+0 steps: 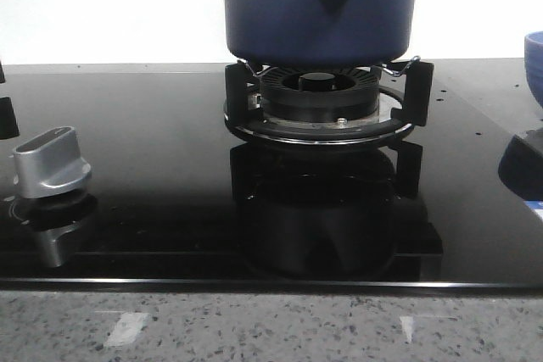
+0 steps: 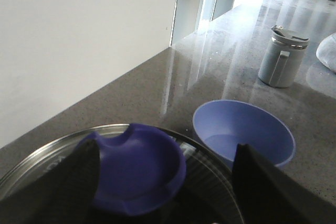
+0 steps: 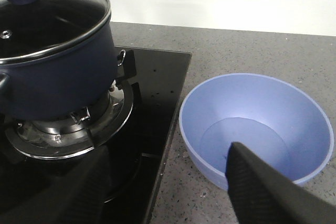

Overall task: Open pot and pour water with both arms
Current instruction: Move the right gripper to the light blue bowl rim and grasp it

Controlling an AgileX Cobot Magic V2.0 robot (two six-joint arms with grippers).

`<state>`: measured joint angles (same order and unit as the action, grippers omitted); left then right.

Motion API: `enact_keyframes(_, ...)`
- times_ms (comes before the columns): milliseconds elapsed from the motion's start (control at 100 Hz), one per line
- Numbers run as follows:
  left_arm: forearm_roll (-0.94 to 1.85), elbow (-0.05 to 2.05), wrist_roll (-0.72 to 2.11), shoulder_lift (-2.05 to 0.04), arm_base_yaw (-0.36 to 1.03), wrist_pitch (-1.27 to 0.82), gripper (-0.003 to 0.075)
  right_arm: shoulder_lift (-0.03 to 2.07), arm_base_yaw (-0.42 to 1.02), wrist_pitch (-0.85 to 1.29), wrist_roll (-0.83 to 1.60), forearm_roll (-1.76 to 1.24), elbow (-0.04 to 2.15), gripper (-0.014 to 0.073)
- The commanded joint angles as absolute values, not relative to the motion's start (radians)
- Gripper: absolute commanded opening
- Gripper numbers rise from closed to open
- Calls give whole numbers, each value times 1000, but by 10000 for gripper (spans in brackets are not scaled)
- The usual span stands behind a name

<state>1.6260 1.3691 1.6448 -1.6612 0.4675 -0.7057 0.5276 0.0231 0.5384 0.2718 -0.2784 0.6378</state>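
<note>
Two grippers open, neither gripping | left gripper (image 2: 163,182) straddled lid knob (image 2: 139,169), seemingly poised to lift | pot (image 1: 321,8) sat lidded on burner (image 1: 321,99) | bowl (image 3: 257,127) at pot's 3 o'clock, ready for pouring | right gripper (image 3: 173,192) hovered between them

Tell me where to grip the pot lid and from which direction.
Grip the blue knob at the centre of the glass lid, coming straight down from above. It stands proud of the lid, and the left gripper is open with one finger on each side.
</note>
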Motion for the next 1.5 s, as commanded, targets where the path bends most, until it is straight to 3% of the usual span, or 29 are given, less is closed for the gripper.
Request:
enact_keyframes(0,1679,1413,1647,-1644,478,-711,473,539,21,484,270,-277,675,434)
enact_keyframes(1060,1748,1479,1665,-1718,464,-719,477,539,21,512,270,-277,675,434)
enact_keyframes(1250,1742,1479,1665,-1718,464,-781,538,539,21,512,270,-277,675,434)
enact_keyframes(1490,1686,1479,1673,-1718,464,-743,536,539,21,512,270,-277,675,434)
